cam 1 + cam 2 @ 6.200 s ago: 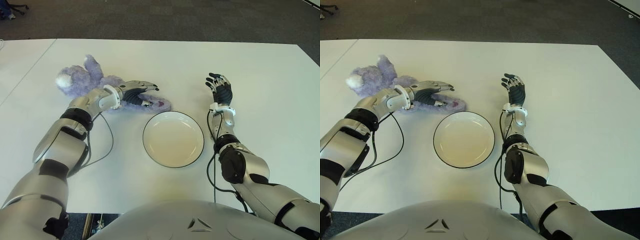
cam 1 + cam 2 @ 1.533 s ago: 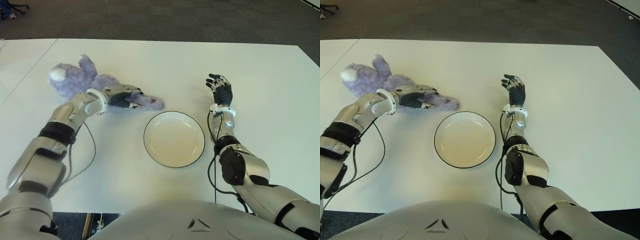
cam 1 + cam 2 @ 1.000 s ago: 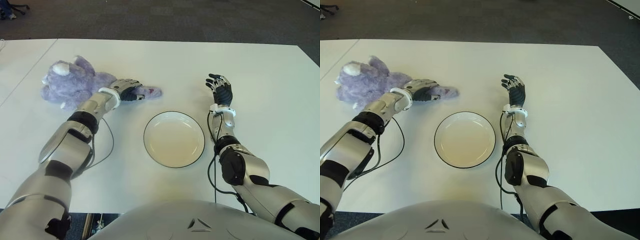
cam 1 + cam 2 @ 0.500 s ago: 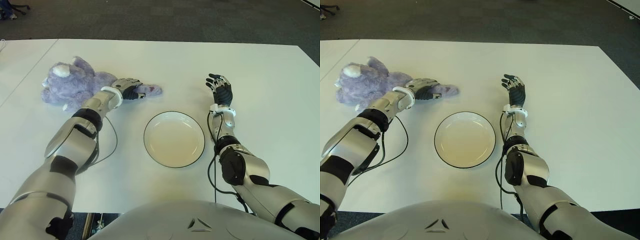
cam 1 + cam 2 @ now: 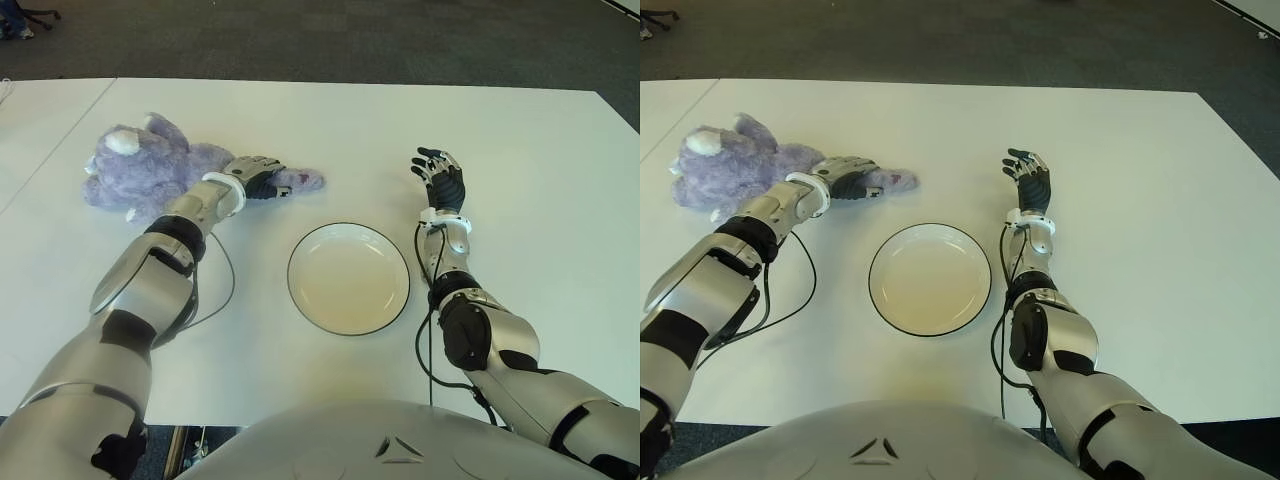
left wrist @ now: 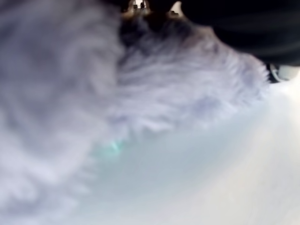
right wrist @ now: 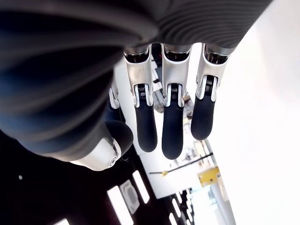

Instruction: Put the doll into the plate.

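A fluffy purple doll [image 5: 150, 172] lies on the white table [image 5: 530, 150], left of the plate. My left hand [image 5: 260, 180] is open around one of its legs, whose tip sticks out toward the plate. The left wrist view is filled with the doll's purple fur [image 6: 178, 93] pressed against the palm. The white plate [image 5: 348, 277] with a dark rim sits in the middle with nothing in it. My right hand [image 5: 440, 180] shows to the right of the plate, its fingers [image 7: 171, 126] half curled and holding nothing.
The left arm's black cable [image 5: 212, 295] loops over the table beside the plate. Dark carpet [image 5: 350, 40] lies beyond the table's far edge. A second white table [image 5: 40, 120] adjoins on the left.
Over the earlier frames my left hand settled around the doll's leg and the doll turned and shifted left and away. Over the last half second nothing has visibly moved.
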Motion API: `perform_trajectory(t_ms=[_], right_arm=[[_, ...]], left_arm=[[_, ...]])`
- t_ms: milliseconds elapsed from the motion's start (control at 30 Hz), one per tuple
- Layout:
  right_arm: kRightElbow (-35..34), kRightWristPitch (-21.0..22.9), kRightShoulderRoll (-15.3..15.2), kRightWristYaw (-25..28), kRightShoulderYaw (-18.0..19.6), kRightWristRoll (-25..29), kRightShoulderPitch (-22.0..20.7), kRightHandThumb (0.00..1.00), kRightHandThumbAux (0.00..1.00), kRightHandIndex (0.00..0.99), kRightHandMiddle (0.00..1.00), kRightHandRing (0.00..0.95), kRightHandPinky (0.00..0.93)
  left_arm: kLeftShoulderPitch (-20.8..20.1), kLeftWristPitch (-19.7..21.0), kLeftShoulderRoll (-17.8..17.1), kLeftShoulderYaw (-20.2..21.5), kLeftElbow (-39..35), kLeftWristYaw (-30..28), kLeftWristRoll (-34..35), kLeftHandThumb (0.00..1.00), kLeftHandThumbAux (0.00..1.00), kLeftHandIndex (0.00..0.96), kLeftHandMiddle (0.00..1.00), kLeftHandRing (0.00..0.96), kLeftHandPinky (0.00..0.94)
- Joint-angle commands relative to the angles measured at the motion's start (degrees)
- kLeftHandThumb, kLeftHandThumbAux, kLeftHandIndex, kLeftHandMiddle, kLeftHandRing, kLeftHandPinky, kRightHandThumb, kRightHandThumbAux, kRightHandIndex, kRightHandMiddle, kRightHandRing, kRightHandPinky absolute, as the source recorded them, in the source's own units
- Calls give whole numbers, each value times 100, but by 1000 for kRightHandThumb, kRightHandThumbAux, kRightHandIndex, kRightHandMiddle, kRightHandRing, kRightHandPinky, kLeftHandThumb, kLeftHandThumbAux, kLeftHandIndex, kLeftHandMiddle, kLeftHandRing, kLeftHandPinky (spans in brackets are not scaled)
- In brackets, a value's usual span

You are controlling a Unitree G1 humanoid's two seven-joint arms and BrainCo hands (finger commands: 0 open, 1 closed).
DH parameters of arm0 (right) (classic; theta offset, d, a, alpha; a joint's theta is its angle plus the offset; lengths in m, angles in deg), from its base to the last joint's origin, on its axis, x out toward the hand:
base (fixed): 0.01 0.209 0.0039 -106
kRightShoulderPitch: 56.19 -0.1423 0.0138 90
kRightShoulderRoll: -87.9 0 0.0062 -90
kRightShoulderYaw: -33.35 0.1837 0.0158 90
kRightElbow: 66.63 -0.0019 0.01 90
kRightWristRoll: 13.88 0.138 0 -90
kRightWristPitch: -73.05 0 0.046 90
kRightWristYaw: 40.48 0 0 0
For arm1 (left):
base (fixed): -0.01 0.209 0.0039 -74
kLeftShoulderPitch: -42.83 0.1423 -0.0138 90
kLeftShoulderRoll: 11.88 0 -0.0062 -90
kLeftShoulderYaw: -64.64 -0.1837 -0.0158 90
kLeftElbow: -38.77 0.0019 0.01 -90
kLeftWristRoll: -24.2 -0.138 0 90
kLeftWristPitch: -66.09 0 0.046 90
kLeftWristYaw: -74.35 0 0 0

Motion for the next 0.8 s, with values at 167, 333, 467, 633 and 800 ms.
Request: perform_trajectory(t_ms=[167,333,467,633,800], right_arm=[[801,598,329,-48,196,166,1498,729,730,419,335,366,314],[804,599,323,-88,175,138,1489,728,730,419,340,368,318],[803,611,326,-84,189,156,1484,729,730,419,342,380,334],[799,599,334,-48,215,187,1489,730,730,419,338,387,319],[795,567,336,-42,207,179,1505,730,730,419,337,386,326]], left_arm=[[448,-421,77,-172,94,394,-39,523,343,251,270,352,498],[422,31,164,-320,75,1211,-275,673,545,370,480,509,573],[399,453,357,-377,307,1774,-347,734,686,438,717,731,783],[450,482,402,-339,398,2074,-248,739,692,440,780,780,832],[485,296,423,-232,424,2314,-55,742,695,441,806,802,774]])
